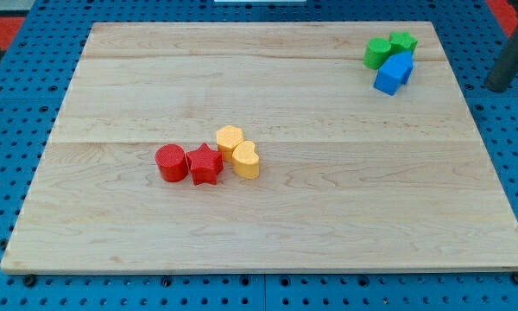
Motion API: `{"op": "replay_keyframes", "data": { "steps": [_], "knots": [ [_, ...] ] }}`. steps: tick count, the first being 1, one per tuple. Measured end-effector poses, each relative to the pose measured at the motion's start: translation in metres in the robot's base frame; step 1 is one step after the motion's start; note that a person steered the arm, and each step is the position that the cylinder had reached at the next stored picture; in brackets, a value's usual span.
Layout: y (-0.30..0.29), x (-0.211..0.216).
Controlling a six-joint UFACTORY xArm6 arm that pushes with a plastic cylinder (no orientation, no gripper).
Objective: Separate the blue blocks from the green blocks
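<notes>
Near the view's top right corner of the wooden board (268, 216) sits the blue block (394, 72), an angular piece, possibly two blues pressed together; I cannot tell. Touching it on its upper side are two green blocks: a rounded green block (378, 53) to its upper left and a green star-like block (403, 41) directly above. My rod shows only as a dark shaft well off to the blue block's right, past the board's edge; my tip itself is in view, just above the blue surface, and it touches nothing.

I judge the separating has not begun. Next I'd bring my tip between blue and greens and push blue away, down-left.

Far to the blue block's lower left: red cylinder (170, 162), red star (205, 163), yellow hexagon (230, 139), yellow heart (245, 160), all ridged plastic on pale grained wood.
</notes>
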State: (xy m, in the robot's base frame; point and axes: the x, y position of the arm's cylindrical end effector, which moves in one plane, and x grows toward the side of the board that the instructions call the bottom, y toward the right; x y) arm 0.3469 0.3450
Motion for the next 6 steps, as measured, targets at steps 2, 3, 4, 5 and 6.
{"op": "replay_keyframes", "data": {
  "steps": [2,3,4,5,6],
  "knots": [
    [-0.028,-0.035],
    [-0.059,-0.041],
    [-0.107,-0.032],
    [-0.153,-0.019],
    [-0.123,-0.020]
  ]
}}
